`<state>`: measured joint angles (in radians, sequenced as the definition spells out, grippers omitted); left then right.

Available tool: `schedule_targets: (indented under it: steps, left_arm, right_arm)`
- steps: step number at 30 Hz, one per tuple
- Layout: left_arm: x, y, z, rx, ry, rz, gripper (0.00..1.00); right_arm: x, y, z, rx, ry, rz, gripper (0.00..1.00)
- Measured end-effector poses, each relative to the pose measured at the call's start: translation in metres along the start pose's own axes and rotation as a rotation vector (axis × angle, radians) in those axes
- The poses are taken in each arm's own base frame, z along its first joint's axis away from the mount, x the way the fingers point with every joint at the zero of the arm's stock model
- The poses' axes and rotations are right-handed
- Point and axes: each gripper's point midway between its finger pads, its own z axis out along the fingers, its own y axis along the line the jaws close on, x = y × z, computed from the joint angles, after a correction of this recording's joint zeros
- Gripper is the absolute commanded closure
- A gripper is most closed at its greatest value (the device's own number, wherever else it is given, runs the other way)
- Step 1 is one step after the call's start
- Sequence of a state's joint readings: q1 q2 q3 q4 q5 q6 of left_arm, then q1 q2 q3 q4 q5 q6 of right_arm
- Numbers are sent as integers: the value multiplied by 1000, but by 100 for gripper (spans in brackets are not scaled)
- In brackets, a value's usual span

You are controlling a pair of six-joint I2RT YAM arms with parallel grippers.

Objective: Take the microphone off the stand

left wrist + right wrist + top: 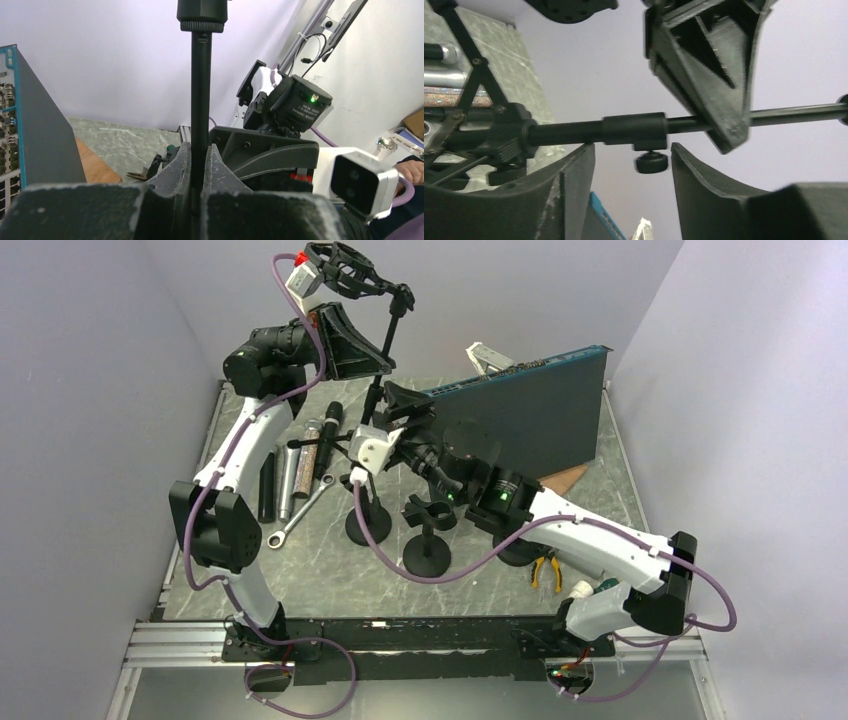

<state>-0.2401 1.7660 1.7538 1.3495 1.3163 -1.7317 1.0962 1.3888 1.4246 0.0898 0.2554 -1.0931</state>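
Observation:
The black stand point(383, 370) rises from a round base point(368, 525) to a ring mount point(342, 262) at the top; I make out nothing inside the ring. A black microphone point(332, 426) lies on the table left of the pole. My left gripper point(378, 362) point(201, 150) is shut on the stand's pole point(201, 90), high up. Lower on the pole, my right gripper point(393, 406) point(633, 150) is open, its fingers either side of the collar's thumbscrew knob point(651, 161) without touching it.
Silver cylinders point(298, 470) and a wrench point(300, 512) lie at the left. A second short stand point(428, 540) is in front, with pliers point(545, 570) at the right. A dark blue-edged panel point(525, 420) stands upright behind the right arm.

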Motion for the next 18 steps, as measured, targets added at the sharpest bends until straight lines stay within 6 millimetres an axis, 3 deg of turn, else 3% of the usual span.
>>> schedule_targets:
  steps: [3, 5, 12, 18]
  left_arm:
    - [1, 4, 1, -8, 4, -8, 100]
    - [0, 6, 1, -13, 4, -7, 100]
    - [-4, 11, 1, -14, 2, 4, 100]
    - [-5, 17, 1, -26, 2, 13, 100]
  right_arm:
    - [9, 12, -2, -15, -1, 56, 17]
    - [17, 14, -6, -22, -8, 116, 14]
    - [43, -32, -39, 74, -26, 373, 3]
    - [52, -41, -41, 16, -68, 727, 2]
